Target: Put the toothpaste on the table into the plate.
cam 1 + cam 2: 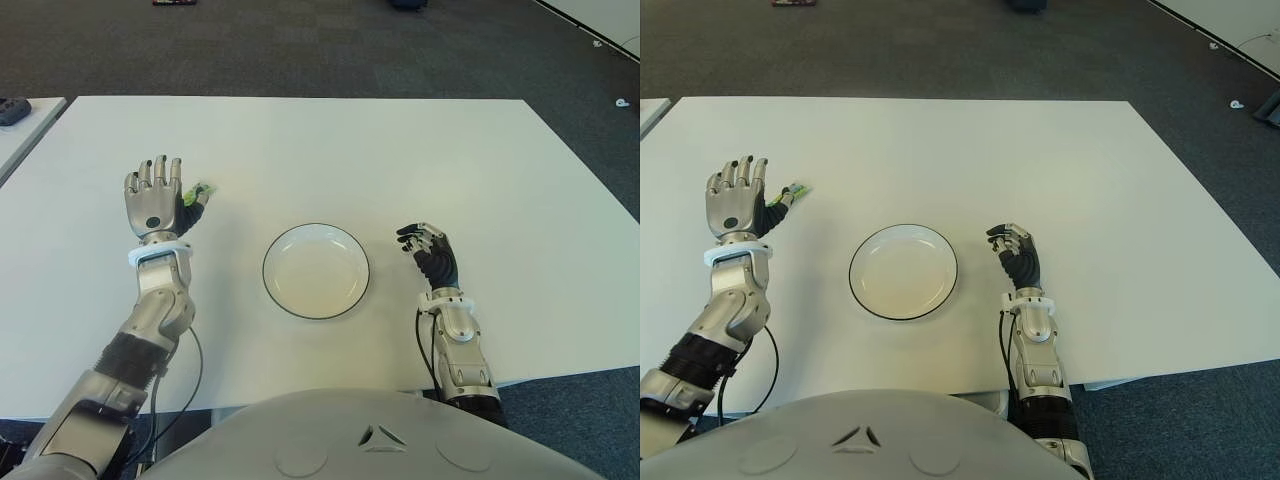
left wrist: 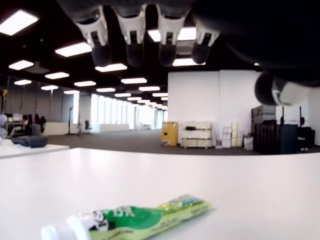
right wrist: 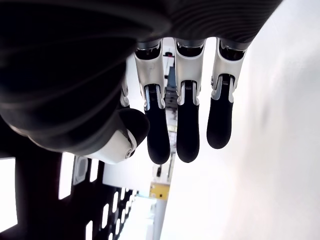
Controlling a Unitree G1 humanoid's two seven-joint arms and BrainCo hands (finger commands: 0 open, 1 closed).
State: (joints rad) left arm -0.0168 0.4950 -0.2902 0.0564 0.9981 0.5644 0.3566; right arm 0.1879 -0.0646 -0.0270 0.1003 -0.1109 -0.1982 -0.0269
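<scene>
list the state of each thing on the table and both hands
toothpaste: lying flat on the table, cap on, not grasped
plate: upright, holds nothing
left hand: open, fingers spread above the toothpaste
right hand: to the right of the plate, fingers loosely curled, holding nothing
table: bears the plate and toothpaste

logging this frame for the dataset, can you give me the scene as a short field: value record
toothpaste: green tube lying flat on the table, not yet grasped
left robot hand: above the tube, fingers spread, holding nothing
right robot hand: to the right of the plate, fingers relaxed, holding nothing
plate: white with a dark rim, between the two hands, nothing in it
table: white top
task state: tube is left of the plate, still outside it
</scene>
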